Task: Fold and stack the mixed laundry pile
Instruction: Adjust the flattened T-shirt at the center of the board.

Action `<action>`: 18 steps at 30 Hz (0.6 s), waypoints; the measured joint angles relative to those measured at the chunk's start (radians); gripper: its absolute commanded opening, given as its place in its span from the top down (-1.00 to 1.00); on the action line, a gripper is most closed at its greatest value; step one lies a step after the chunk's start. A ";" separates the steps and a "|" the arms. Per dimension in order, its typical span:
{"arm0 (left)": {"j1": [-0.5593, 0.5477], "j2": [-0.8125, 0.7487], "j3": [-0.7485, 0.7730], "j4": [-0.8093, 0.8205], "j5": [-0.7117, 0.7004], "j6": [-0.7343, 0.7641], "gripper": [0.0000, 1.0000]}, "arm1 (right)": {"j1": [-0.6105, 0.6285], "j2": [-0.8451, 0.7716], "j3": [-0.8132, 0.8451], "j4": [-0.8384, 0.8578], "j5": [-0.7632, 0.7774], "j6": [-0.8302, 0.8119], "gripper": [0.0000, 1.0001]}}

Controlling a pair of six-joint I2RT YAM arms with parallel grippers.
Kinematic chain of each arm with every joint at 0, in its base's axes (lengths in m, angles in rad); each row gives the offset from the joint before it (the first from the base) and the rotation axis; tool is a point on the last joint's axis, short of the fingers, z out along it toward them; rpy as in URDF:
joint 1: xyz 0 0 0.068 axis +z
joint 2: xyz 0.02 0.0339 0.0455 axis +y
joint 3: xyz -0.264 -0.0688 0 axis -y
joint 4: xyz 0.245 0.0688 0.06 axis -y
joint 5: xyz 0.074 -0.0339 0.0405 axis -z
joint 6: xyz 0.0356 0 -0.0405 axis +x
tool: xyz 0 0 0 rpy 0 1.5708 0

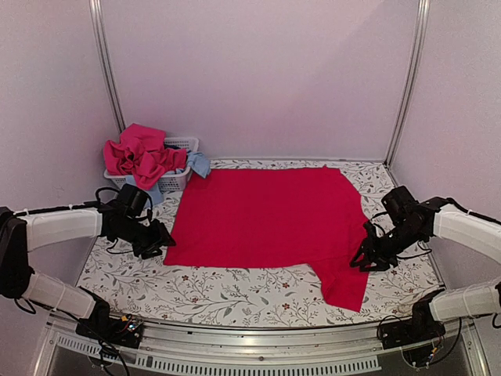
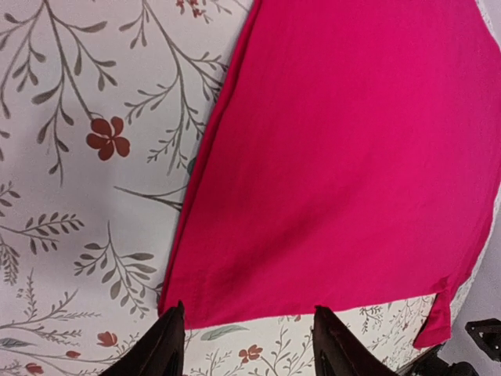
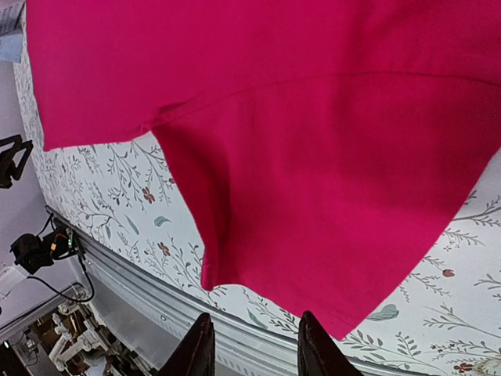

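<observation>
Open, left hand (image 2: pixel 249 310); open and low, right hand (image 3: pixel 256 317)

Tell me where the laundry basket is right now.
In the top view, the white basket sits at the far left corner of the table, heaped with red clothes, just beyond the spread red cloth.

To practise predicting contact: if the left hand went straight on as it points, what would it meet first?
Likely the red cloth, whose edge lies just ahead of the left hand; the hand's height is unclear.
</observation>
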 measured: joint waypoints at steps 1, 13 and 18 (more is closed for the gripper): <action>0.002 0.000 -0.001 0.002 -0.002 -0.010 -0.04 | -0.003 -0.009 -0.002 0.000 0.014 0.017 0.34; 0.004 0.051 0.013 0.037 0.010 -0.020 -0.04 | 0.068 0.272 0.027 0.104 0.087 -0.008 0.67; 0.004 0.052 0.015 0.041 0.010 -0.020 -0.04 | 0.232 0.426 0.150 0.163 0.076 -0.054 0.57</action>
